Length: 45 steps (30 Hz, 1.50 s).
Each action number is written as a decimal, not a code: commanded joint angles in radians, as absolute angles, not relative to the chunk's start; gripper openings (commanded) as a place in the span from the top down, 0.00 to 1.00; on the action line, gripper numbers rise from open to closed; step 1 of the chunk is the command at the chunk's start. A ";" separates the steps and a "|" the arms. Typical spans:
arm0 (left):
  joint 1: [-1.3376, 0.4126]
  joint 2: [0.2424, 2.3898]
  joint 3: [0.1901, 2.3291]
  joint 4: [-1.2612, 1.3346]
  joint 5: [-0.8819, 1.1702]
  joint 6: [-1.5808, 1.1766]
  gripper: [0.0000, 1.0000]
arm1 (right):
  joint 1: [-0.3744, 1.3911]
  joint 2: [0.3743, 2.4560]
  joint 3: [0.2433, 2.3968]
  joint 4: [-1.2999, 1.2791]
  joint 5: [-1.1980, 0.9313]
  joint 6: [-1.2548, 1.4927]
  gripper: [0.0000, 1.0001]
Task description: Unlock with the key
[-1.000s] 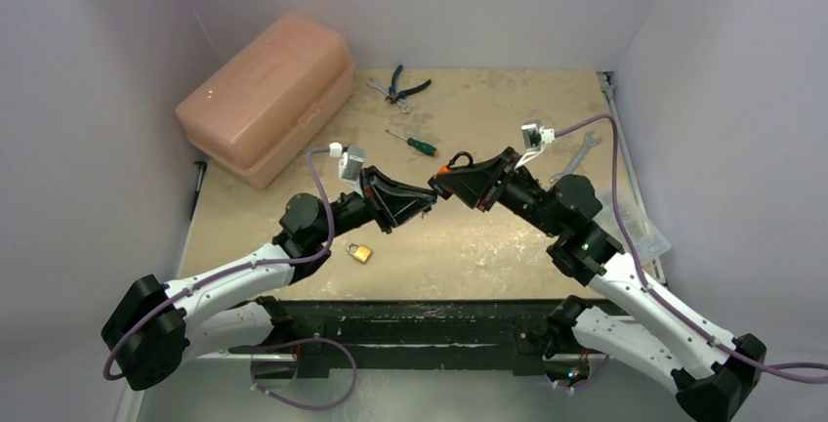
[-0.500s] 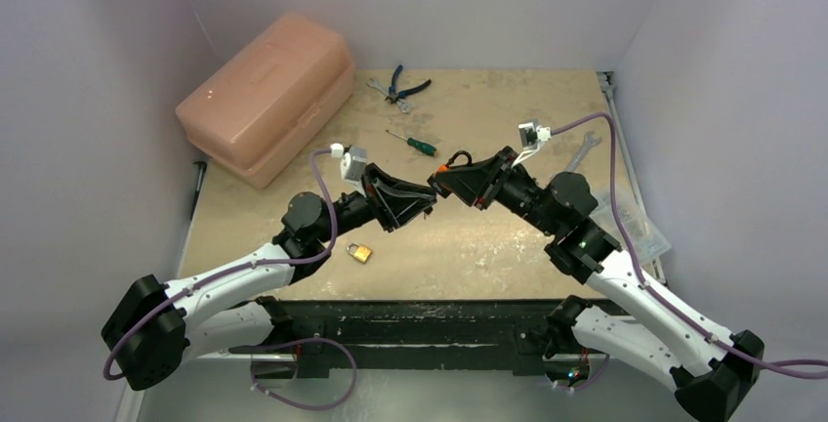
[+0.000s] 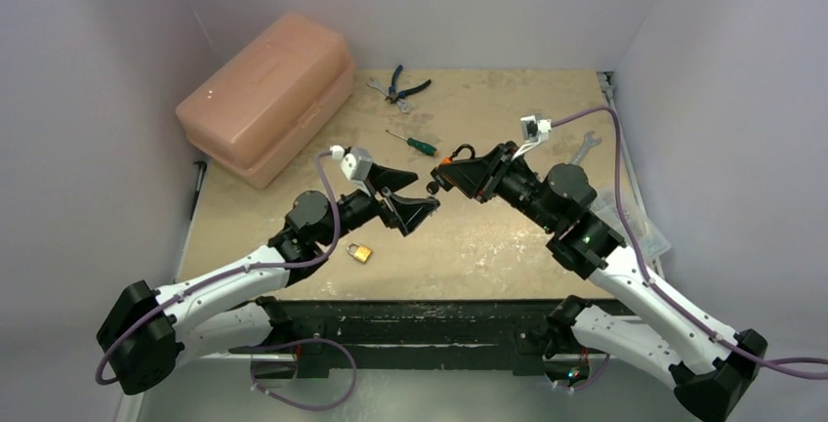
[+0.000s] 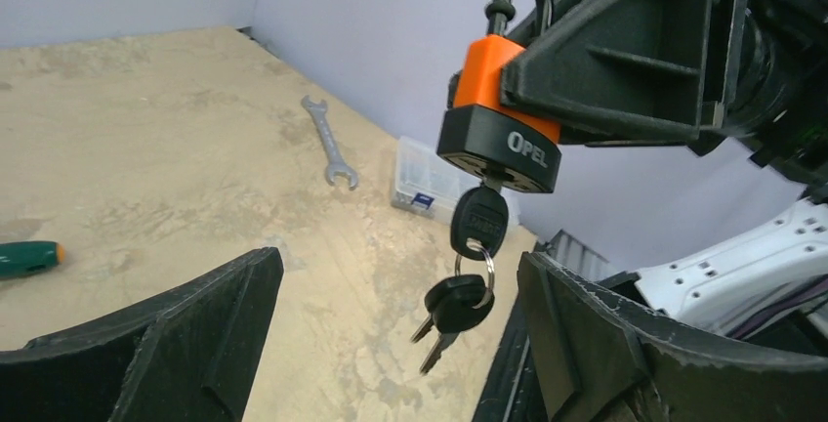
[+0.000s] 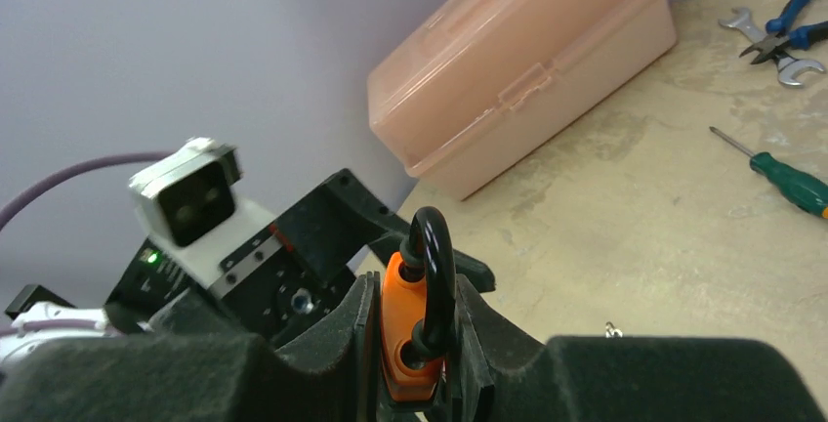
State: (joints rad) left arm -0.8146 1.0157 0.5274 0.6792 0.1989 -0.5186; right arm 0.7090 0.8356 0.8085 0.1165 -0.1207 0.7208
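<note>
My right gripper is shut on an orange and black padlock and holds it above the table. The black shackle points towards the right wrist camera, and a hole shows in the orange top beside its near leg. A black-headed key sits in the keyhole under the padlock. Two spare keys dangle from its ring. My left gripper is open, its fingers spread on either side of the hanging keys without touching them. In the top view the left gripper faces the right gripper.
A small brass padlock lies on the table by the left arm. A pink toolbox stands at the back left. Blue pliers, a green screwdriver, a wrench and a clear parts box lie further back and right.
My left gripper has opened from shut, let go of the key and moved down slightly. The key stays in the padlock. The right gripper shifted the padlock a little backward.
</note>
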 commanded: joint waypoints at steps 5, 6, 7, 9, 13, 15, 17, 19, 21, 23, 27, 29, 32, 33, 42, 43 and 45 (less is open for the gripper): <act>-1.014 0.993 0.691 0.472 -0.044 -0.179 0.01 | 0.713 0.844 0.923 0.075 -0.055 0.713 1.00; -1.021 0.997 0.702 0.453 -0.055 -0.163 0.01 | 0.713 0.846 0.927 0.069 -0.055 0.713 1.00; -1.022 1.002 0.710 0.443 -0.068 -0.154 0.02 | 0.713 0.849 0.930 0.066 -0.055 0.714 1.00; -1.023 1.009 0.722 0.436 -0.090 -0.142 0.01 | 0.713 0.851 0.934 0.059 -0.058 0.716 1.00; -1.028 1.018 0.736 0.434 -0.127 -0.126 0.03 | 0.712 0.851 0.932 0.044 -0.055 0.718 1.00; -1.030 1.023 0.735 0.446 -0.139 -0.123 0.03 | 0.713 0.850 0.929 0.040 -0.058 0.719 1.00; -1.032 1.034 0.736 0.459 -0.141 -0.117 0.05 | 0.713 0.850 0.927 0.040 -0.066 0.721 1.00; -1.035 1.047 0.738 0.473 -0.137 -0.117 0.10 | 0.713 0.851 0.924 0.040 -0.074 0.728 1.00; -1.038 1.062 0.741 0.487 -0.125 -0.114 0.12 | 0.713 0.851 0.923 0.039 -0.079 0.731 1.00; -1.044 1.074 0.741 0.509 -0.121 -0.108 0.12 | 0.713 0.851 0.923 0.037 -0.081 0.733 1.00; -1.059 1.101 0.747 0.545 -0.147 -0.082 0.12 | 0.713 0.856 0.926 0.017 -0.074 0.728 1.00; -1.067 1.112 0.754 0.554 -0.167 -0.065 0.13 | 0.714 0.858 0.927 0.010 -0.072 0.726 1.00; -1.077 1.126 0.764 0.560 -0.184 -0.047 0.14 | 0.714 0.866 0.932 0.002 -0.079 0.724 1.00; -1.079 1.131 0.768 0.560 -0.191 -0.041 0.14 | 0.715 0.869 0.932 0.002 -0.082 0.724 1.00; -1.085 1.165 0.785 0.572 -0.207 -0.012 0.31 | 0.714 0.879 0.931 0.002 -0.096 0.724 1.00; -1.085 1.168 0.785 0.576 -0.208 -0.014 0.34 | 0.715 0.880 0.931 0.002 -0.098 0.724 1.00; -1.085 1.172 0.787 0.584 -0.210 -0.020 0.42 | 0.714 0.882 0.934 0.002 -0.102 0.724 1.00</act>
